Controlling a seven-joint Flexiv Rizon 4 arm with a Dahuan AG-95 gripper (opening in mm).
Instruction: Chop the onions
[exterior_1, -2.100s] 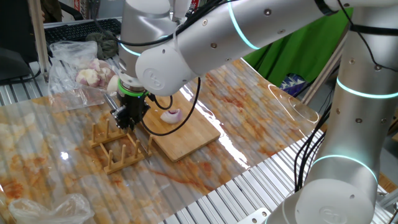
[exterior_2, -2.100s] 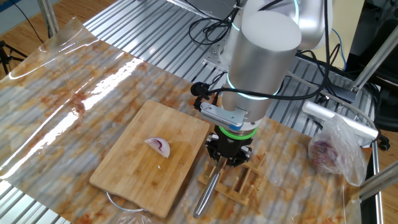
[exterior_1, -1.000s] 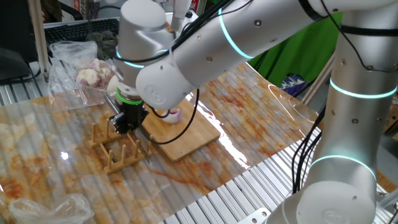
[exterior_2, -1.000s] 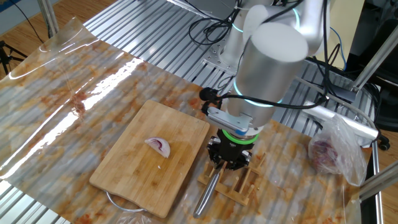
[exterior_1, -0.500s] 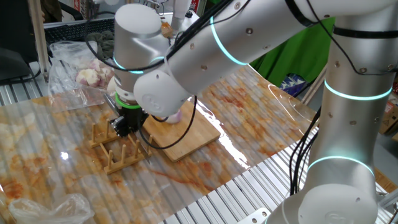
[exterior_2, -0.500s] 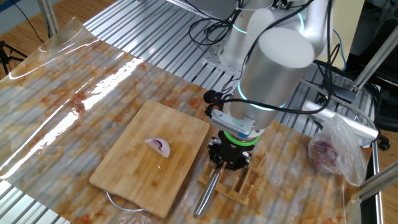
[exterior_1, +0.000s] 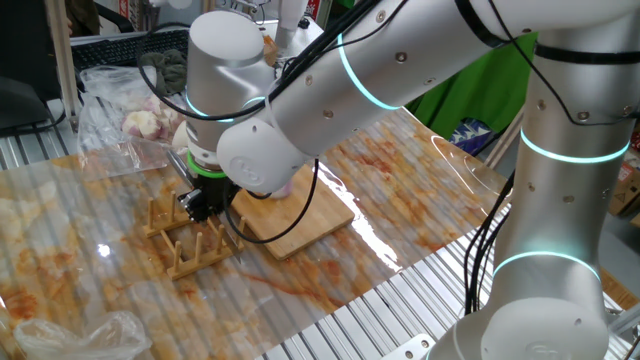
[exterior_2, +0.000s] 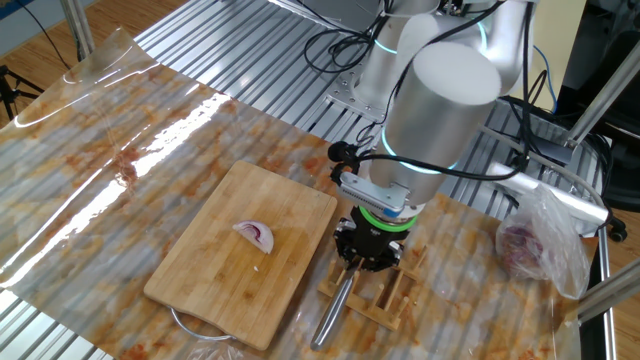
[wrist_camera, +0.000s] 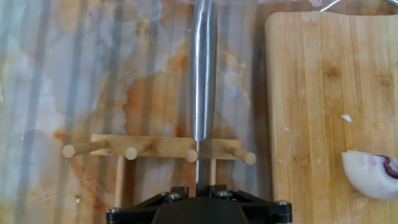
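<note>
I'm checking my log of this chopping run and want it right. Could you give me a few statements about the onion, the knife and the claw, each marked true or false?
1. One onion wedge lies on the board. True.
2. The wedge is already diced into many bits. False: it is a single piece, with only a crumb or two beside it.
3. The knife sits in the rack, its metal handle sticking out. True.
4. The claw hovers over the board. False: it is above the rack, beside the board.
5. The claw is touching the wedge. False: they are well apart.
</note>
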